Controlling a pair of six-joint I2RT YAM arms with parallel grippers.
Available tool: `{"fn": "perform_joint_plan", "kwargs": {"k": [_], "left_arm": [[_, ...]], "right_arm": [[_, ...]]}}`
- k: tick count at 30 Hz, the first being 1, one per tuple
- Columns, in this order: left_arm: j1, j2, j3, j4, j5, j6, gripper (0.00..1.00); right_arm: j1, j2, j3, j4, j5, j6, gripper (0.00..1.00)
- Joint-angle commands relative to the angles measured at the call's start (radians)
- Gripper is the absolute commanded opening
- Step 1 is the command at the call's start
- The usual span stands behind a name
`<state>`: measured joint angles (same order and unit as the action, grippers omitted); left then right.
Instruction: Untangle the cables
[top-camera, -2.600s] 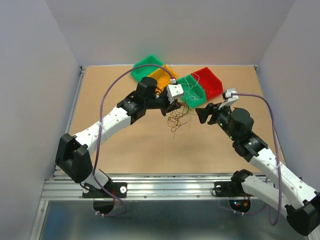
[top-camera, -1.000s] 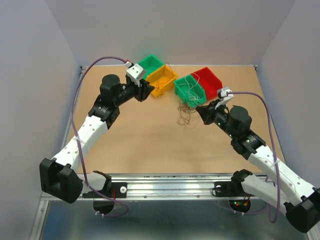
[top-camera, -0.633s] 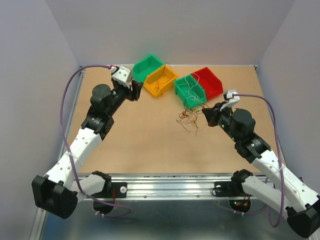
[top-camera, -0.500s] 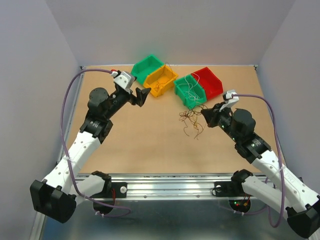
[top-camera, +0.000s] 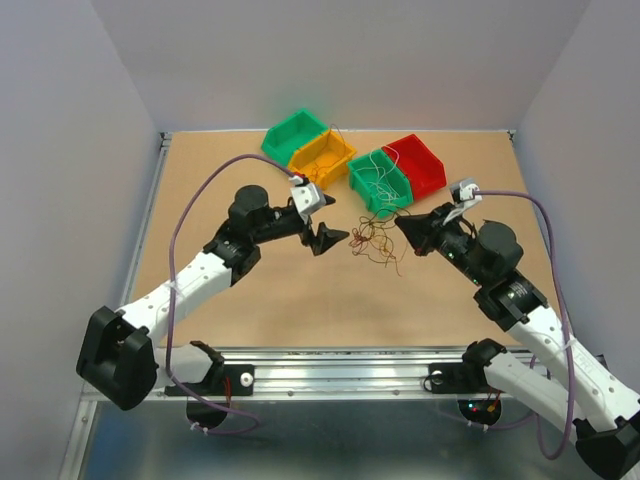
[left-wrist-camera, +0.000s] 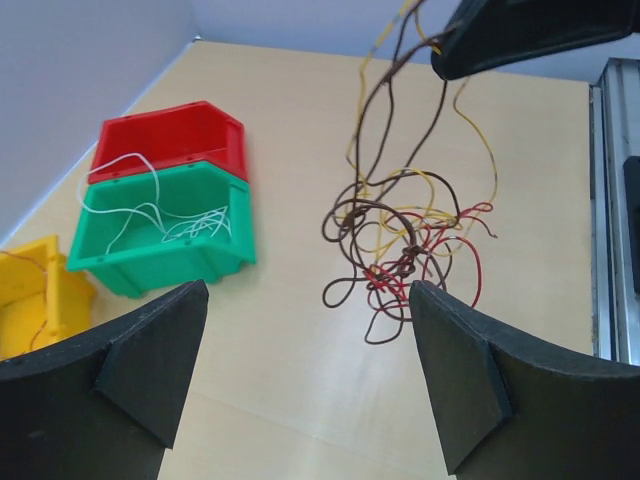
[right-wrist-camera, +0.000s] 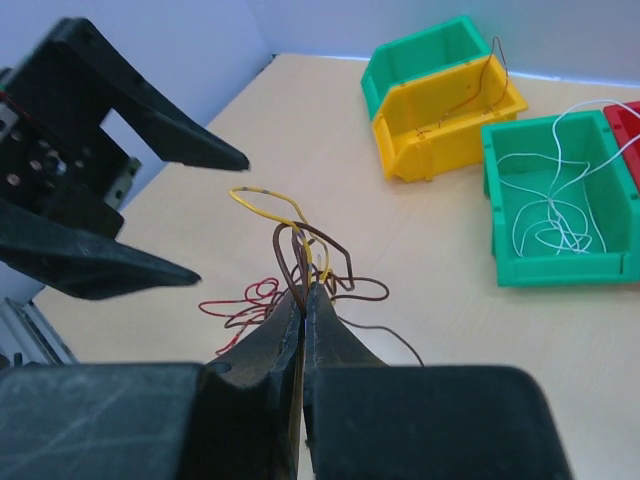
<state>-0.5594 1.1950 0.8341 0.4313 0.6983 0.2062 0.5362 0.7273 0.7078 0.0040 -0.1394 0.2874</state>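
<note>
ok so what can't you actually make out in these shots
- top external view: cable tangle, strands too thin to trace the crossings
- right wrist view: the right arm's jaws, shut, hide which strands they pinch
- left wrist view: strand tops run off the top edge; yellow bin cut by the left edge

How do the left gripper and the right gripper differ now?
The left gripper is open wide; the right gripper is shut. The left gripper holds nothing; the right gripper pinches the cables. Both are black and close to the cables.
</note>
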Motion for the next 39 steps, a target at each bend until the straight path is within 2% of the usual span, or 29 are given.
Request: {"fn": "perform_joint_plan", "kwargs": {"k": [1, 9, 11, 15, 16, 18, 19, 20, 21, 24, 31, 39], "left_arm": [[-0.068, 0.037, 0.016, 0.083, -0.046, 0.044, 0.94], [-0.134, 0.208, 0.109, 0.080, -0.105, 0.039, 0.92], [-0.148, 0.274, 0.149, 0.072, -0.102, 0.038, 0.87], [-0.174, 0.409, 0.235, -0.022, -0.117, 0.056, 0.63], [-0.175, 0.422, 0.247, -0.031, -0.126, 0.062, 0.54], [-0.177, 0.445, 0.258, -0.034, -0.157, 0.062, 0.50], [-0.177, 0.452, 0.260, -0.034, -0.161, 0.062, 0.41], [-0.177, 0.457, 0.263, -0.034, -0.167, 0.059, 0.36], [-0.177, 0.465, 0.267, -0.035, -0.172, 0.058, 0.24], [-0.177, 0.486, 0.283, -0.054, -0.190, 0.062, 0.04], [-0.140, 0.509, 0.313, -0.078, -0.374, 0.044, 0.01], [0.064, 0.552, 0.407, -0.175, -0.393, -0.053, 0.00]], "right_arm": [[-0.005, -0.005, 0.032, 0.100, -0.035, 0.019, 0.00], [-0.005, 0.021, 0.015, 0.166, -0.078, 0.041, 0.00], [-0.005, 0.026, 0.010, 0.180, -0.080, 0.045, 0.00], [-0.005, 0.032, 0.002, 0.195, -0.074, 0.050, 0.01], [-0.005, 0.032, -0.001, 0.200, -0.068, 0.050, 0.01], [-0.005, 0.026, -0.005, 0.203, -0.062, 0.055, 0.01], [-0.005, 0.023, -0.007, 0.206, -0.062, 0.055, 0.01], [-0.005, 0.020, -0.008, 0.208, -0.060, 0.056, 0.01], [-0.004, 0.008, -0.013, 0.211, -0.058, 0.059, 0.01], [-0.005, -0.020, -0.024, 0.212, -0.046, 0.062, 0.01], [-0.005, -0.167, -0.071, 0.211, 0.040, 0.081, 0.00], [-0.004, -0.497, -0.096, 0.053, 0.128, 0.085, 0.01]]}}
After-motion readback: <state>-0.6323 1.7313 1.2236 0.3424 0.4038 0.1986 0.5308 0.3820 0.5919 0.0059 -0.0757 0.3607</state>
